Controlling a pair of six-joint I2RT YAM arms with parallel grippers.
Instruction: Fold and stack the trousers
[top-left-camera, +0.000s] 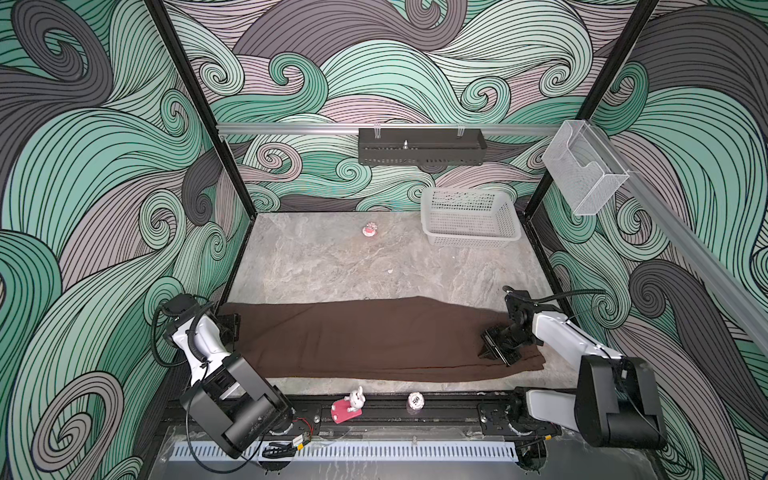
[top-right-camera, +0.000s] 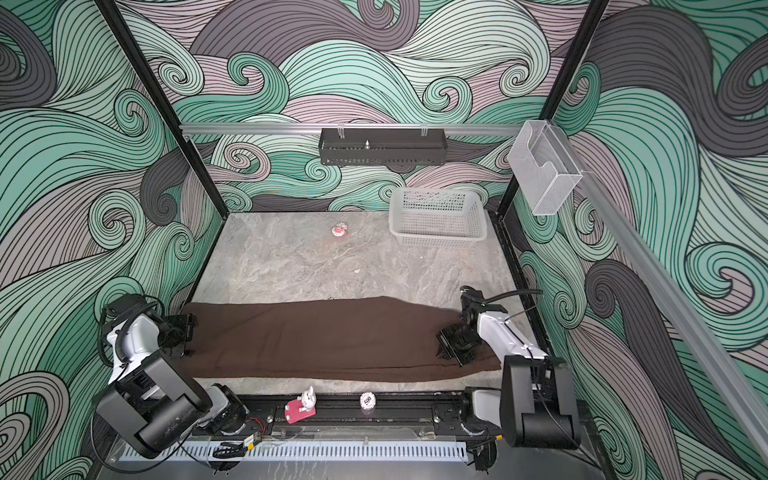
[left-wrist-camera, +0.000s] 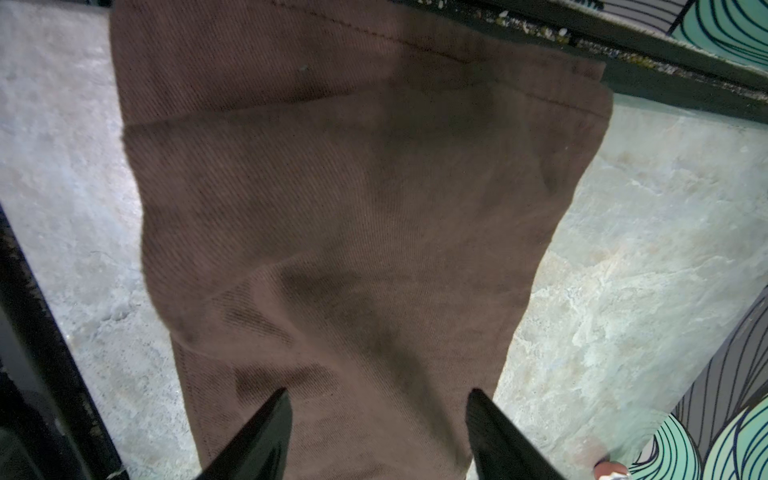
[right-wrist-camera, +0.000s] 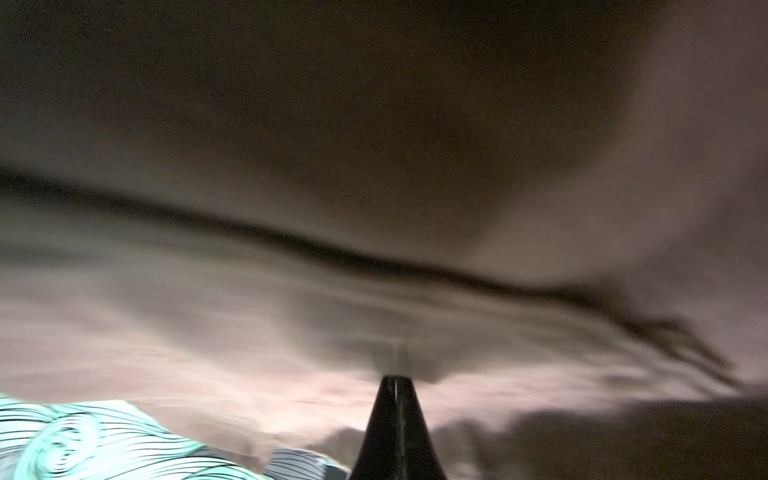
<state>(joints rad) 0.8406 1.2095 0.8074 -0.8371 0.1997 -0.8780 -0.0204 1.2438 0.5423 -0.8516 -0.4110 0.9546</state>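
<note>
The dark brown trousers (top-left-camera: 365, 338) (top-right-camera: 324, 338) lie in one long band across the near part of the table, legs together. My left gripper (top-left-camera: 229, 328) (top-right-camera: 185, 332) is at their left end. In the left wrist view it (left-wrist-camera: 379, 392) is open, its two black fingertips (left-wrist-camera: 278, 409) spread over the brown cloth (left-wrist-camera: 353, 208) near the hem. My right gripper (top-left-camera: 492, 347) (top-right-camera: 446, 345) rests on the right end. In the right wrist view it (right-wrist-camera: 395, 379) is shut, and the blurred cloth (right-wrist-camera: 374, 166) puckers at its tip.
A white mesh basket (top-left-camera: 469, 218) stands at the back right of the grey table (top-left-camera: 332, 266), with a small pink-and-white object (top-left-camera: 369, 229) to its left. A rabbit figure on a red base (top-left-camera: 349, 405) and a chip (top-left-camera: 415, 401) sit on the front rail. A black tray (top-left-camera: 422, 145) hangs on the back wall.
</note>
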